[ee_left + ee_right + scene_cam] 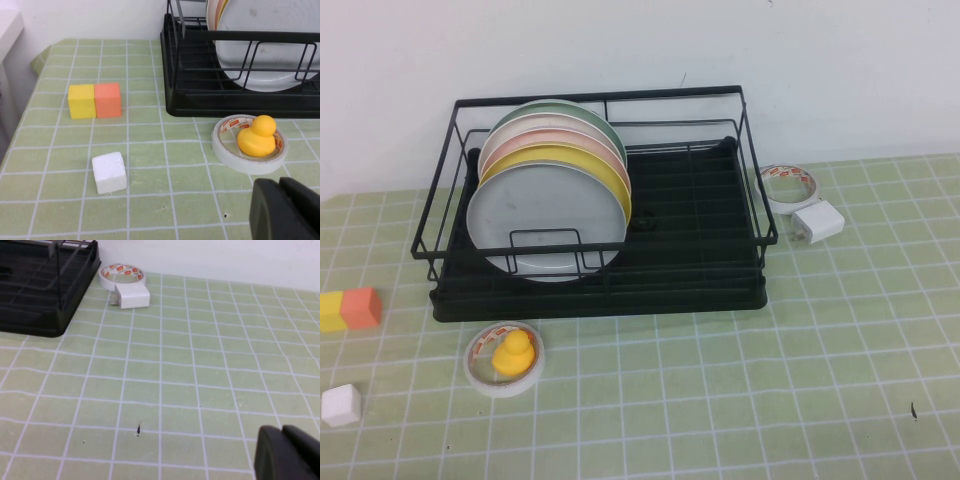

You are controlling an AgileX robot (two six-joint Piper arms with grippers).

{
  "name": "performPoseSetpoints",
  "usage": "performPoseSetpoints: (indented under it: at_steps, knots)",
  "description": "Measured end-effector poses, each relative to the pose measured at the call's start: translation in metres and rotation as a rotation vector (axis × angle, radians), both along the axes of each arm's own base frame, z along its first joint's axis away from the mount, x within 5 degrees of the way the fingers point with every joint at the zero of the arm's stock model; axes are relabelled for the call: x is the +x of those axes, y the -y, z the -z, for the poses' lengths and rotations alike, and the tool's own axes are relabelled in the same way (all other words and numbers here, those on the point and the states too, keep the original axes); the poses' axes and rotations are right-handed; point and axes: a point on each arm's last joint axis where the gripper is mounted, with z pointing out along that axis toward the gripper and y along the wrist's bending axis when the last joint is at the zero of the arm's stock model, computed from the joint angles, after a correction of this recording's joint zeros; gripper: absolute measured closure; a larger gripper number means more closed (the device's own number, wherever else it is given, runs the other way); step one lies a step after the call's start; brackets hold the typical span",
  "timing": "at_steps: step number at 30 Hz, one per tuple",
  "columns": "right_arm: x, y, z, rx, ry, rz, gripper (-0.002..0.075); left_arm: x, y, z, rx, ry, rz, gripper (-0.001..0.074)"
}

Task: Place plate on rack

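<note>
**Plate Seated in Rack, Both Arms Clear**

The rack [595, 205] stands at the back centre of the green-checked surface [770, 380], against the white wall. The plate [545, 222] stands on edge in the rack's left half, at the front of a row of five. Its lower rim sits between the upright wire dividers and its face is turned toward the robot. Directly behind it stands the yellow plate [605, 170], then a pink plate, a cream plate and a green plate [592, 115]. The right half of the rack holds no dishes.

The left gripper [287, 210] shows only in the left wrist view, as a dark body at the picture edge, above the surface and near the front left of the rack. It holds nothing; its jaws are fully shut.

The right gripper [287, 452] shows only in the right wrist view, above bare surface to the right of the rack. It also holds nothing, and its jaws are fully shut.

Other items on the surface:
- A tape roll [506, 360] lies just in front of the rack, with a yellow duck [512, 352] sitting in it.
- A yellow block [332, 311] and an orange block [362, 307] touch side by side at the left edge.
- A white cube [341, 405] lies nearer the robot.
- A second tape roll [790, 186] lies right of the rack, touching a white charger [818, 221].
</note>
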Motion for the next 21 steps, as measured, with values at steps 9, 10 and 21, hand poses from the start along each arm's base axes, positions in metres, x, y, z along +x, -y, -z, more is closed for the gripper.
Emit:
performPoseSetpoints:
  at_steps: [9, 10, 21]
  knots:
    - [0.0, 0.0021, 0.0002, 0.001, -0.002, 0.042, 0.0728, 0.0, 0.0, 0.0, 0.0, 0.0, 0.0, 0.0736]
    - [0.0, 0.0023, 0.0002, 0.007, -0.002, 0.049, 0.0728, 0.0, 0.0, 0.0, 0.0, 0.0, 0.0, 0.0737]
    - [0.0, 0.0027, 0.0001, 0.066, -0.001, 0.076, 0.0728, 0.0, 0.0, 0.0, 0.001, 0.0, 0.0, 0.0736]
